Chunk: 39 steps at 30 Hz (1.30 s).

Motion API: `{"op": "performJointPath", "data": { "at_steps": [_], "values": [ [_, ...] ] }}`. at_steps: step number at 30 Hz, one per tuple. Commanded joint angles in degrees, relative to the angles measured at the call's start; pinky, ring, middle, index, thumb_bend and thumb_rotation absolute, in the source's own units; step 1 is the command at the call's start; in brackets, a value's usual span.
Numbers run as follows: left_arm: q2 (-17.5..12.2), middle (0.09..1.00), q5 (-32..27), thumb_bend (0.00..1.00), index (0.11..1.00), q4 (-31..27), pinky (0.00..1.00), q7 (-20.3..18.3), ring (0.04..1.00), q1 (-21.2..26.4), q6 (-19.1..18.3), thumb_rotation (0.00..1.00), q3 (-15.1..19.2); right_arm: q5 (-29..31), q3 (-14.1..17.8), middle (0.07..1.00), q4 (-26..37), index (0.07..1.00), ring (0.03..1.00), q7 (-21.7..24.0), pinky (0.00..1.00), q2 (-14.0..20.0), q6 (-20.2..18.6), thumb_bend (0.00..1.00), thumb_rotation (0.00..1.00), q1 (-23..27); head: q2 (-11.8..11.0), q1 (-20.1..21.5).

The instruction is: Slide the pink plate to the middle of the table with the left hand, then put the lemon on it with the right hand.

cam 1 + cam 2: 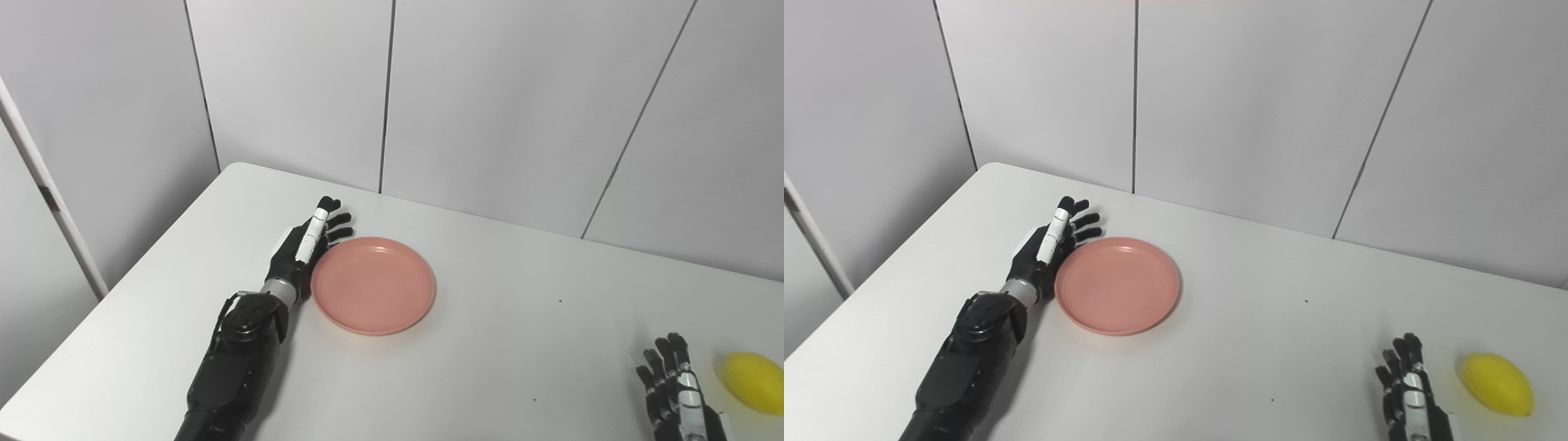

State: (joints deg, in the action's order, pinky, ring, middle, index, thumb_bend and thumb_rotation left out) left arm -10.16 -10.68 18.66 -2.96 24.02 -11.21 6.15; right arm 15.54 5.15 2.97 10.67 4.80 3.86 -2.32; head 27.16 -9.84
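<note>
A pink plate (373,285) lies flat on the white table (490,343). It sits a bit left of the middle of the table. Nothing is on the plate.

The left hand (304,245) is right beside the plate, on the plate's left side. The hand stands on its edge, with the palm facing the plate. Its fingers (335,219) are straight and a little spread, and they point away from the robot, toward the wall. The side of the hand is against the left rim of the plate, or so close that no gap shows. The hand holds nothing. The black arm (236,361) comes up from the bottom of the picture, to the left of the plate.

A yellow lemon (1499,383) lies on the table far to the right, near the robot's side. It is well apart from the plate.

The right hand (1405,395) is low in the picture, just to the left of the lemon. Its fingers (1399,358) point up and away from the robot and are a little apart. It holds nothing. A small strip of white table shows between this hand and the lemon, so they do not touch. Part of this hand is cut off by the bottom edge of the picture.

Behind the table stands a grey wall (490,92) made of big flat panels.
</note>
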Motion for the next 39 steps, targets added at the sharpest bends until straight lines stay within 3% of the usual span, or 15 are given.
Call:
{"op": "performJointPath", "data": {
  "at_steps": [1,9,18,39],
  "values": [
    [1.07,0.871,1.17,0.79,0.915,1.67,0.78,0.04,0.833,-0.74,-1.84,0.93,-1.06,1.01,-1.09,1.0,-3.35,1.0,0.998,0.4,1.0,-2.33,0.87,0.69,0.85,-3.34,0.07,-0.06],
    [3.38,0.906,3.37,0.8,0.991,1.8,0.77,1.44,0.851,-2.46,0.8,0.92,-2.67,0.35,-1.23,1.0,-3.6,1.0,1.0,0.33,1.0,-2.31,1.43,0.67,0.87,-3.1,0.05,0.06],
    [5.71,0.95,5.13,0.8,1.0,1.2,0.83,2.36,0.898,-3.8,-0.2,0.92,-4.1,0.1,-1.24,1.0,-3.17,1.0,0.989,0.04,1.0,-2.91,1.25,0.68,0.86,-3.33,0.48,0.84],
    [9.37,0.902,8.55,0.84,1.0,2.51,0.76,1.15,0.841,-3.55,0.55,0.88,-9.32,-0.87,-1.7,1.0,-2.93,1.0,0.997,-0.16,1.0,-3.62,1.55,0.69,0.86,-3.34,0.99,2.05]
  ]
}}
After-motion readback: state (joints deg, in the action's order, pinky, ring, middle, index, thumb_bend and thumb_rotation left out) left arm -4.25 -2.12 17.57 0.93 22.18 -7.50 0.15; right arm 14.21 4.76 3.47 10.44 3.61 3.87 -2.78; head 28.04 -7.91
